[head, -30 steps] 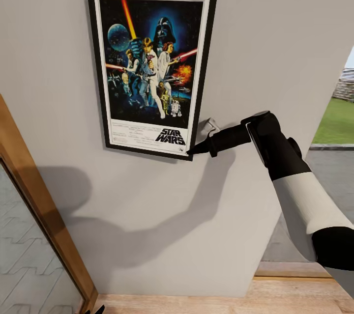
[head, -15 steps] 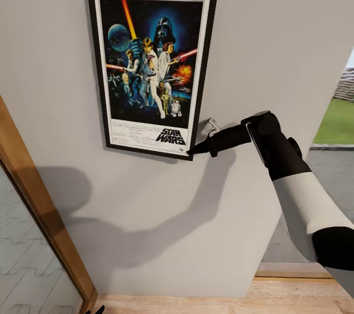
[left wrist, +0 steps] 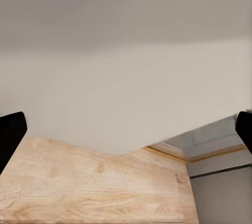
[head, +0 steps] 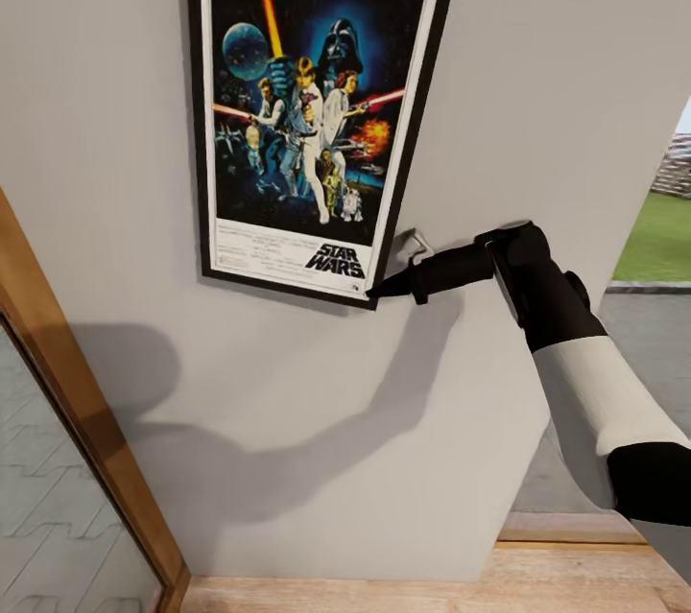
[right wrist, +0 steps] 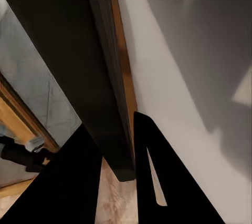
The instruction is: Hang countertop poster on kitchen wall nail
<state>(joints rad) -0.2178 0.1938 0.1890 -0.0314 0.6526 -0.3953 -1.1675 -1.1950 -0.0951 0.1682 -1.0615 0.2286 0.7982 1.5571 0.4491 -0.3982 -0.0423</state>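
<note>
The grey wall is faced, and the poster is held flat against it, slightly tilted, well above the wooden floor. The frame's lower corner is pinched between the closed fingers of the right gripper, as seen edge-on in the right wrist view. No nail can be made out. The frame should be guided in small moves until a nail is caught, and the grip kept firm until its weight is carried by the wall. The left gripper is spread wide, with nothing held
</note>
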